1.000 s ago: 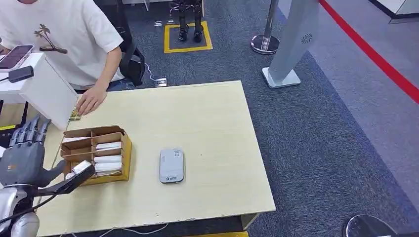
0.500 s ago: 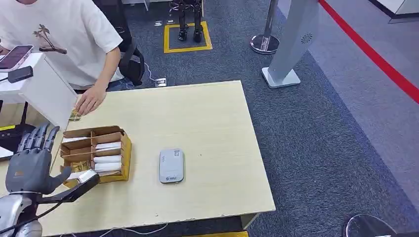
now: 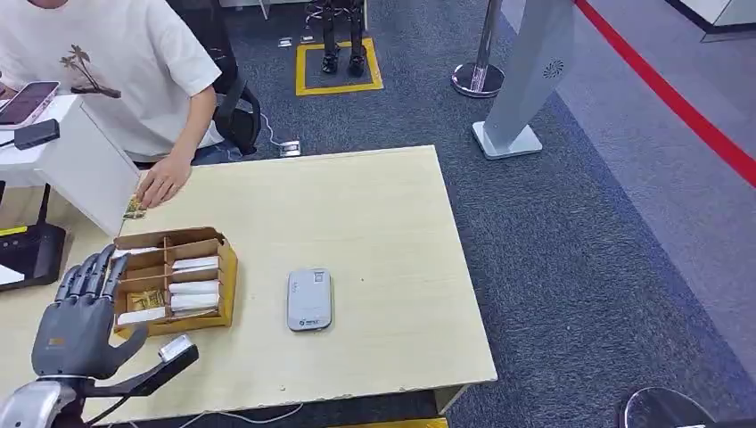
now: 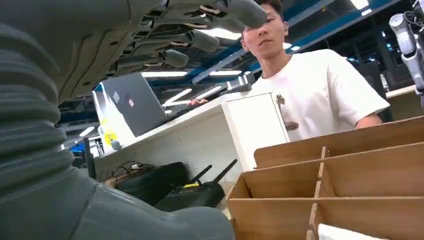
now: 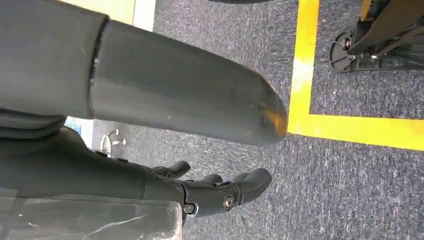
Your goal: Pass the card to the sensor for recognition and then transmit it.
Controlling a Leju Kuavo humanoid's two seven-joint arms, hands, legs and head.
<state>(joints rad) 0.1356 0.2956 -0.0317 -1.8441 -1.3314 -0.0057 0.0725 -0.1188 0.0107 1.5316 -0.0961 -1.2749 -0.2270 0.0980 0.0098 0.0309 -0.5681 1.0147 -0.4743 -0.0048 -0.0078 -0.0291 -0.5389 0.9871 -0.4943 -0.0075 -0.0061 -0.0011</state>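
Pale wooden table point(image 3: 357, 214) on dark grey carpet. Brown cardboard divided box point(image 3: 174, 279), white cards point(image 3: 194, 287) lying in its compartments. Flat grey rectangular card sensor point(image 3: 309, 300) beside the box, apart from it. My left hand point(image 3: 76, 316): fingers spread, holding nothing, by the box's near corner. My right hand point(image 5: 220, 192): fingers extended, above carpet. Person's hand point(image 3: 162, 183) resting at the table's far edge.
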